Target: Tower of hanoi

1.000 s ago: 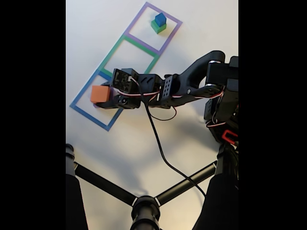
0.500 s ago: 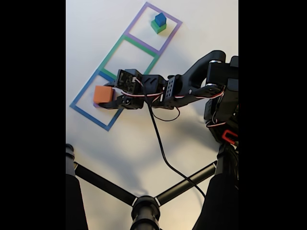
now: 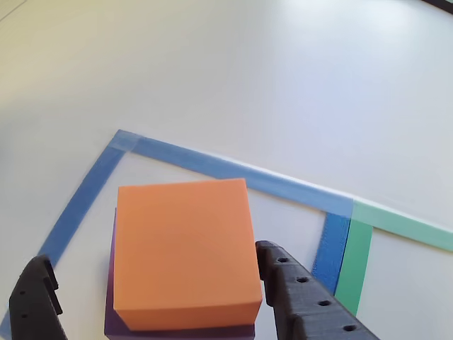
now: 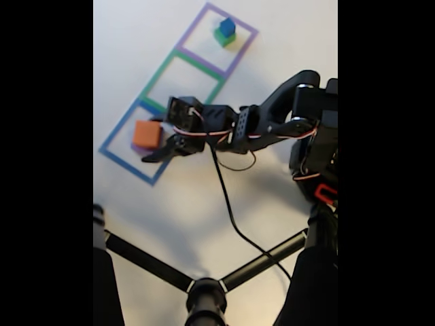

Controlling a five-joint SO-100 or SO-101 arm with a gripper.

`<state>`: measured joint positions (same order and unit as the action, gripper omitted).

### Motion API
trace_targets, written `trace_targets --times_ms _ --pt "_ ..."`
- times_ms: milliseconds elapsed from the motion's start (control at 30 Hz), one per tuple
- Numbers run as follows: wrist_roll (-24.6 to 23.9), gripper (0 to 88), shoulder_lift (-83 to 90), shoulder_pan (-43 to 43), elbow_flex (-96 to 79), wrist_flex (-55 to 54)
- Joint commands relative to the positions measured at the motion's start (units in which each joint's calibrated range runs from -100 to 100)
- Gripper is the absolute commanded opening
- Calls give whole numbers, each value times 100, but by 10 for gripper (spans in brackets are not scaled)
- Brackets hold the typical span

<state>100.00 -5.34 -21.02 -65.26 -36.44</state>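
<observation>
Inside the blue taped square [image 4: 129, 144], orange block [image 3: 184, 251] atop purple block [image 3: 177, 330], hand [image 3: 159, 294] spread open around it, fingers apart from it

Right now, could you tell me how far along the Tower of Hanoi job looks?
Done: the orange block sits on the purple block inside the blue square. In hand: nothing; the gripper stands open around that stack. Left, probably: the blue block on the green block is in the purple square.
</observation>
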Motion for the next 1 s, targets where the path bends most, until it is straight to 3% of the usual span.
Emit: trace_targets --times_ms 0,200,267,333,467,800,967 --pt "0 354 542 -6 352 -42" --pt "0 332 1648 47 933 1495" --pt "0 252 2184 131 1260 2523" --pt "0 103 2721 215 1669 3705" --pt "0 4 3571 443 2405 5607" --pt "0 3 3915 1503 5895 10901" --pt "0 3 3899 2052 7140 12333"
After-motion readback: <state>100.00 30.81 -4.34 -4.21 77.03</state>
